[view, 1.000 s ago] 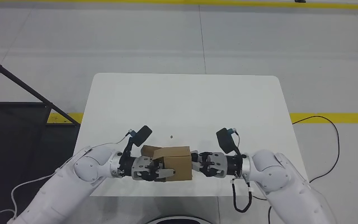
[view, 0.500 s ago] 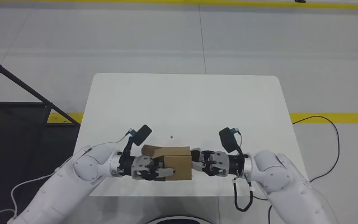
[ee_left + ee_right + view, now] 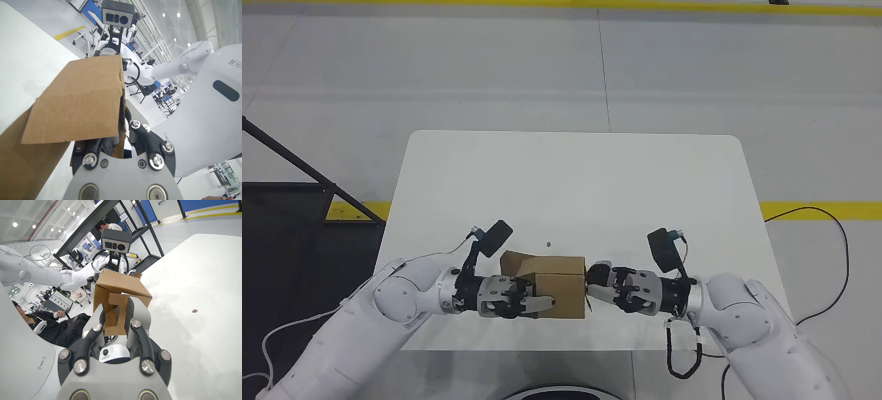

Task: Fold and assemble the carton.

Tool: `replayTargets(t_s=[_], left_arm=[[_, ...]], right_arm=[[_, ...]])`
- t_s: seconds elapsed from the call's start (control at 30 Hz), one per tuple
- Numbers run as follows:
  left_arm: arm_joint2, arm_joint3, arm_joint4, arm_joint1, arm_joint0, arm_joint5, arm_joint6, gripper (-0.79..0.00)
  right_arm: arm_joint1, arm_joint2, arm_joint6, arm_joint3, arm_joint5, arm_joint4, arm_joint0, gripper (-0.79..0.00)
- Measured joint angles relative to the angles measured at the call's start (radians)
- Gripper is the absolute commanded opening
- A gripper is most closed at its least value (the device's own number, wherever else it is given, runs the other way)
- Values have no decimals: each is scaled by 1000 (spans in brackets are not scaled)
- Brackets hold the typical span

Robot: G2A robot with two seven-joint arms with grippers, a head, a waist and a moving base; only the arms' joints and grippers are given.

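A brown cardboard carton (image 3: 554, 283) is held well above the white table (image 3: 642, 190) near its front edge, between both arms. My left gripper (image 3: 524, 300) grips the carton's left end; in the left wrist view its jaws pinch a side wall of the carton (image 3: 79, 98), one finger inside and one outside. My right gripper (image 3: 593, 286) meets the right end. In the right wrist view its fingers (image 3: 135, 310) stand part open around a notched end flap (image 3: 115, 315) of the carton (image 3: 121, 285). The top panel lies roughly flat.
A small brown scrap (image 3: 547, 243) lies on the table just beyond the carton, seen also as a scrap (image 3: 194, 311) in the right wrist view. The tabletop stretches bare behind and to both sides. The table's front edge runs directly under the grippers.
The right wrist has shifted slightly to the right and turned, its gripper still at the carton's end. The carton has edged a little away from the front edge, its top lying flatter.
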Motion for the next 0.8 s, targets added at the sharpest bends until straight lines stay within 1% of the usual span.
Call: replayTargets(t_s=[0.23,0.43,0.57,0.8], left_arm=[[0,4,5,-4,-2,5,7,-785],[-3,6,7,-7,0,5,12,-785],[-5,7,9,-8,2,5,11,-785],[-4,5,7,-10,4,1,4,-785]], right_arm=[[2,10,-12,0,-18,23,-13,-468],[1,-3,-5,8,-45,71,-10,-462],[0,-25,17,20,-64,111,5,-459],[-8,-68,46,38,-54,127,44,-459]])
